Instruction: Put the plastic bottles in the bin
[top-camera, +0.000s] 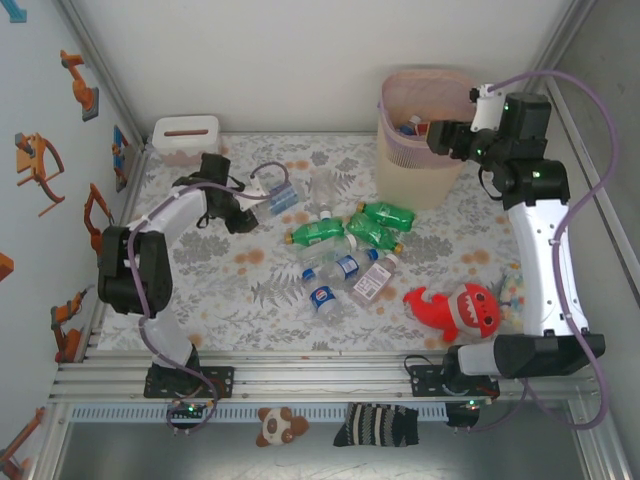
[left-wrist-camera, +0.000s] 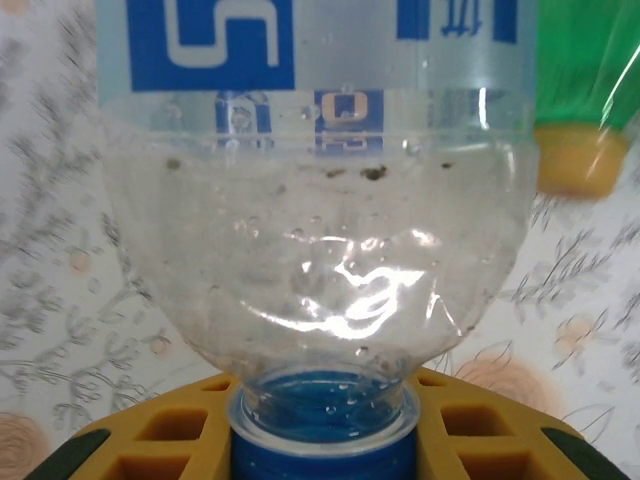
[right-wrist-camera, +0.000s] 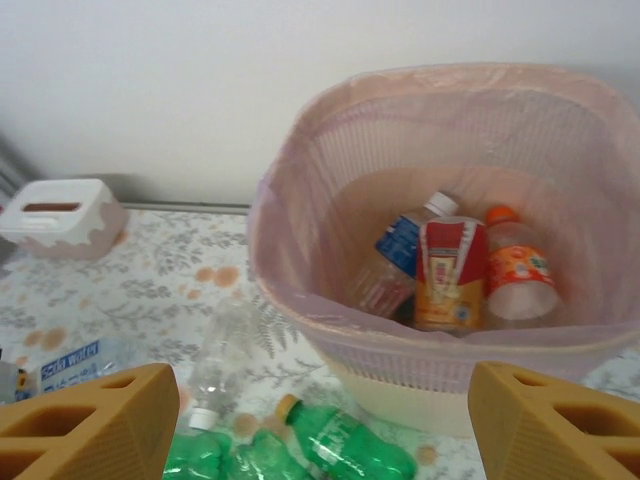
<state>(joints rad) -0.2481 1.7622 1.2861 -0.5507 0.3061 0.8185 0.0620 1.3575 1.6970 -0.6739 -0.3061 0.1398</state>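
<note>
My left gripper (top-camera: 252, 207) is shut on the blue-capped neck of a clear plastic bottle with a blue label (top-camera: 281, 198). In the left wrist view that bottle (left-wrist-camera: 320, 250) stands out from between the yellow pads (left-wrist-camera: 150, 440). My right gripper (top-camera: 441, 136) hangs open at the rim of the beige bin (top-camera: 410, 178), with nothing between its fingers (right-wrist-camera: 90, 425). Three bottles lie in the bin (right-wrist-camera: 300, 290): a blue-labelled one (right-wrist-camera: 400, 245), a red and yellow one (right-wrist-camera: 450, 275) and an orange one (right-wrist-camera: 515, 270). Several green (top-camera: 388, 214) and clear bottles (top-camera: 345, 265) lie mid-table.
A low white box with a slot (top-camera: 185, 138) stands at the back left by the wall. A red plush shark (top-camera: 455, 308) lies near the right arm's base. One clear bottle (top-camera: 322, 188) lies alone left of the bin.
</note>
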